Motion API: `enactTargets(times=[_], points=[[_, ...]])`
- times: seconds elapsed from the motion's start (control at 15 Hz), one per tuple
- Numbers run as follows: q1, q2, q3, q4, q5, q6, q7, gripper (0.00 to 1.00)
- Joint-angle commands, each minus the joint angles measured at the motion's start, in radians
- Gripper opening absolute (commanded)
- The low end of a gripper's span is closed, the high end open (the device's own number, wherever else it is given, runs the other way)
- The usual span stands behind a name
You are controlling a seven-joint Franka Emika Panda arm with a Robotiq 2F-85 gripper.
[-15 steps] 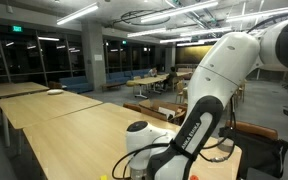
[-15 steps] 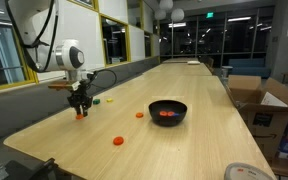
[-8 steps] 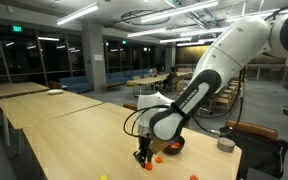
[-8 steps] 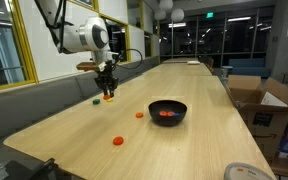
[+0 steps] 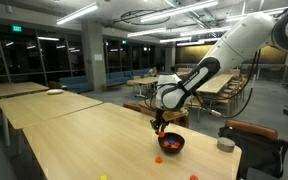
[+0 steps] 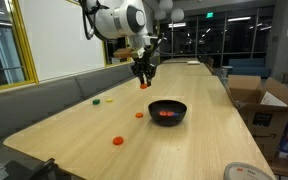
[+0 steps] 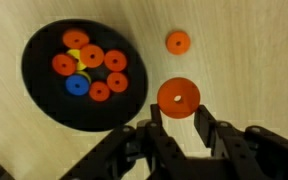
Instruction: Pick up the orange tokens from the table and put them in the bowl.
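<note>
I had swung the pincer [image 6: 143, 76] across, so the small round black bowl [image 6: 160, 119] now sat just below and beside it. Its jaws were closed on one flat round orange token [image 7: 178, 96], nearly ready to drop.

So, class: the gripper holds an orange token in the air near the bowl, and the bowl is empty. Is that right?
Not quite: the bowl is not empty. The wrist view shows several orange tokens in it, with a blue piece and a yellow piece. The rest stands: the gripper holds an orange token in the air near the bowl.
</note>
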Motion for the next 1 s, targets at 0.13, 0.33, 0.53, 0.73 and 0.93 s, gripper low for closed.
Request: enactTargets(times=[0.13,0.33,0.53,0.73,0.93], points=[[-0.106,0.095,-0.005,0.132,0.096,-0.035,-0.087,0.14],[-0.134,0.159,-0.003,0.19,0.13,-0.06,-0.105,0.14],[-0.148,0.213,-0.002,0.238,0.158,-0.099,-0.104,0.64],[-0.154,0.249,-0.003,0.273,0.18,-0.137,-0.099,0.7],[-0.145,0.248,-0.009,0.272,0.183,-0.164,-0.076,0.95]])
